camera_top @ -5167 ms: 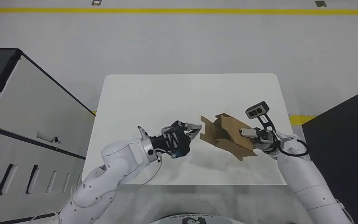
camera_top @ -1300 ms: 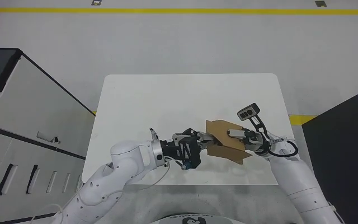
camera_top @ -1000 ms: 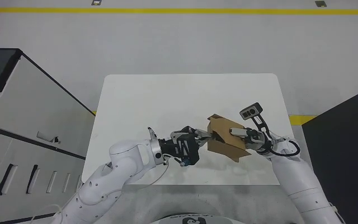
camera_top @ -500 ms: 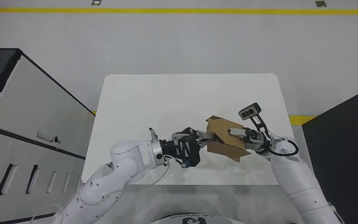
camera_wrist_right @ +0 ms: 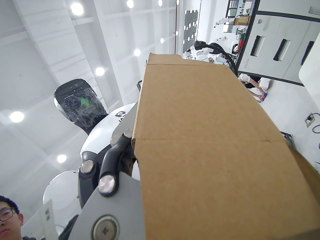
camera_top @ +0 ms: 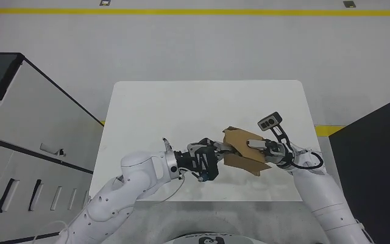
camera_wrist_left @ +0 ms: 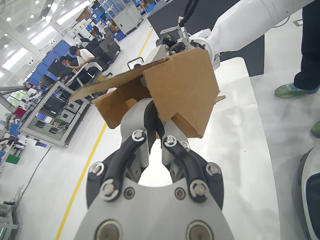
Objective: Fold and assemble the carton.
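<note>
Over the right half of the table [camera_top: 183, 110], close to the edge nearest the robot, the carton [camera_top: 242, 156] sits caught between both arms. It's brown corrugated board, only partly formed and tilted, and it looks to be lifted off the surface. Whether a lower corner brushes the table I cannot tell. On the left side, the left gripper [camera_top: 217, 155] is right at the carton's open end, and its fingers [camera_wrist_left: 132, 126] are drawn together, nipping an inner edge of the cardboard just under a folded-down side panel. From that wrist view you can see one long flap jutting out flat toward the table's far edge, a shorter flap angled below it, and the hollow of the box between them. Now the other end: the right gripper [camera_top: 256, 146] has the carton from the table's right-edge side, one pale finger lying across the top panel, clamped on the board. Up close in the right wrist view a broad cardboard face with a crease line across it stands in front of that gripper, with one finger tucked against the panel's edge. Off the table, a grey cabinet [camera_top: 36, 134] with drawers stands by the left edge, and a yellow floor line [camera_top: 195, 11] runs beyond the far edge.
</note>
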